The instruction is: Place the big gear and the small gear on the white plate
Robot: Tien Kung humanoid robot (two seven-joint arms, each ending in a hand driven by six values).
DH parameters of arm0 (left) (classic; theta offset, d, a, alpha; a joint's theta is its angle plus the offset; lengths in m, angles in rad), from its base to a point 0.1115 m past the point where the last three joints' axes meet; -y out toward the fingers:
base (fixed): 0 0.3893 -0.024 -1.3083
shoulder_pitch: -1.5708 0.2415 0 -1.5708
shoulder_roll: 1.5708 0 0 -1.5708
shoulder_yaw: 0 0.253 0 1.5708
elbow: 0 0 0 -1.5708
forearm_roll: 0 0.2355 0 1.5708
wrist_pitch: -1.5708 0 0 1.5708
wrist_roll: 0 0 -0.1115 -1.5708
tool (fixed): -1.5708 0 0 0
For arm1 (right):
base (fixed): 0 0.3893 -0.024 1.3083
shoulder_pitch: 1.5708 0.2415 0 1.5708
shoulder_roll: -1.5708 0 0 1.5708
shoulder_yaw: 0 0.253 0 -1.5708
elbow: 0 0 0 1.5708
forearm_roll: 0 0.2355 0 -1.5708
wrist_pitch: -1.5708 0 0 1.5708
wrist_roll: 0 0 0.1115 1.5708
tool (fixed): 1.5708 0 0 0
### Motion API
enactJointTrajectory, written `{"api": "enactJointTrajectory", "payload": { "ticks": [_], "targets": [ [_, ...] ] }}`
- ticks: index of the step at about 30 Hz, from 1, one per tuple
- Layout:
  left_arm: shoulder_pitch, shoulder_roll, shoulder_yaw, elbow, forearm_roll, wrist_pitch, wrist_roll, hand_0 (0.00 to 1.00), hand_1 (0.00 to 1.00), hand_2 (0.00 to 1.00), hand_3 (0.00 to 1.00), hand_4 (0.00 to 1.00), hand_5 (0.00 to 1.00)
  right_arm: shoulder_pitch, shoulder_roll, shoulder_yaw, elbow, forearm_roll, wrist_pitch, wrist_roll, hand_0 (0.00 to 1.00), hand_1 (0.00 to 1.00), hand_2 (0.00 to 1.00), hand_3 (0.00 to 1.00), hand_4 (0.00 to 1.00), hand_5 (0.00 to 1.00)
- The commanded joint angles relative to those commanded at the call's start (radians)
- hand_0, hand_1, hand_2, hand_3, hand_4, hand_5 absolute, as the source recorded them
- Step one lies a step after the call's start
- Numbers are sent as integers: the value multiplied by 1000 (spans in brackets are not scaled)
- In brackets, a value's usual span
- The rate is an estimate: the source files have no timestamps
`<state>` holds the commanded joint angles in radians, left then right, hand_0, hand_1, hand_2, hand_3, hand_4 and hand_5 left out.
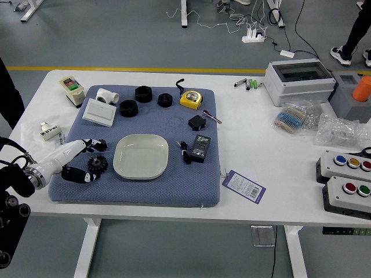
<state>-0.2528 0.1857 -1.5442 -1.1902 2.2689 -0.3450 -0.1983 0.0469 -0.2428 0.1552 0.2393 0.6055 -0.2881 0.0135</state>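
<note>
Clock directions taken from plate centre, 12 at far side. On blue padded mat (139, 194) atop white counter (249, 211): off-white rounded-square plate (141, 156), inside surface bare. Toward 2–3, grey plastic bin (343, 106) holding orange object (362, 88); clear plastic bag (291, 117) with blue-and-tan contents.

Both off the plate, on mat: big black toothed round gear (97, 164) at 9, near plate rim; small black toothed gear (101, 146) between 9 and 10, partly covered by fingers.

Around: flat white rectangular box (99, 113) between 10 and 11; white pipe fitting (107, 96) at 11; three black rings (128, 108) from between 11 and 12 round to 1; yellow tape measure (191, 99) between 1 and 2; black cable (185, 153) and black rectangular box (200, 149) at 3.

Left hand (65, 159), black and white, reaching in from 8–9: open, thumb apart from fingers and near big gear. Contact with either gear: cannot tell.
</note>
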Motion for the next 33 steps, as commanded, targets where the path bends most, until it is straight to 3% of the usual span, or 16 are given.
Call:
{"api": "enactJointTrajectory", "payload": {
  "ticks": [9,10,15,16,21,22,27,28,33],
  "targets": [
    [-22,-9,37,36,0,44,-11,735,725,783,799,787,31,3,-1,8,0,-3,0,0,667,671,742,570,793,682],
    [-24,-11,41,43,0,52,-15,621,666,732,710,529,2,3,-1,10,0,-3,0,1,668,671,742,570,793,682],
    [-31,-11,48,55,0,62,-17,621,666,732,710,529,2,5,-1,14,0,-3,0,0,668,671,742,570,793,682],
    [-32,-11,48,56,0,61,-17,478,496,554,588,193,2,5,-1,14,0,-3,0,0,666,672,742,569,792,680],
    [-33,-8,46,60,0,40,-2,478,496,554,588,193,2,7,-2,15,0,-3,0,1,666,672,742,569,792,680],
    [-33,-8,46,60,0,39,-1,399,481,532,550,89,2,7,-2,15,0,-3,0,1,667,672,741,570,792,680],
    [-33,-4,40,57,0,17,15,399,481,532,550,89,2,9,-3,17,0,-3,0,1,667,672,741,570,792,680],
    [-33,-3,39,57,0,16,16,350,481,533,547,2,2,9,-3,17,0,-3,0,1,665,672,741,570,792,680],
    [-31,-2,32,43,0,18,16,350,481,533,547,2,2,9,-3,16,0,-2,0,1,665,672,741,570,792,680]
  ]
}}
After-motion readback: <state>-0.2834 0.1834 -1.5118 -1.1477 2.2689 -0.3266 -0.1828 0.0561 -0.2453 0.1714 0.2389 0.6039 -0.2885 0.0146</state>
